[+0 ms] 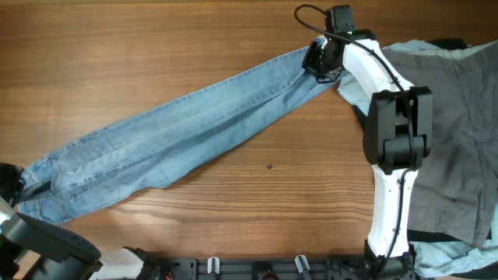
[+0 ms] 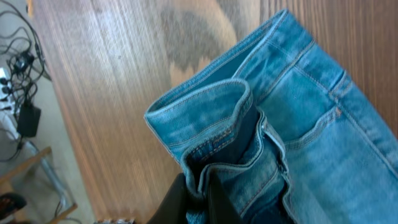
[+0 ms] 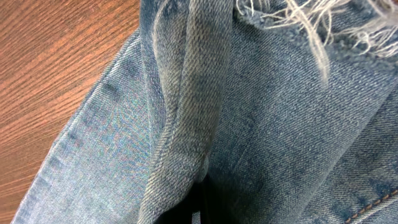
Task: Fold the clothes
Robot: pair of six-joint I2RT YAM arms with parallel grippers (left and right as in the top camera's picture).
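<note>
Overhead, we see the jeans [image 1: 194, 132] stretched across the surface [image 1: 156, 39] from 8 to 1 o'clock. The legs look stacked, with no cross fold made yet, and a grey garment [image 1: 459, 117] waits at 3 o'clock.

Left wrist: the left fingers [image 2: 169, 204] pinch the waistband [image 2: 199, 115].

Right wrist: the right fingers [image 3: 198, 204] clamp denim below the frayed hem [image 3: 298, 15]. We find no label or writing to read.

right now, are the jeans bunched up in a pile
No, the jeans lie stretched out full length, running diagonally across the table.
</note>
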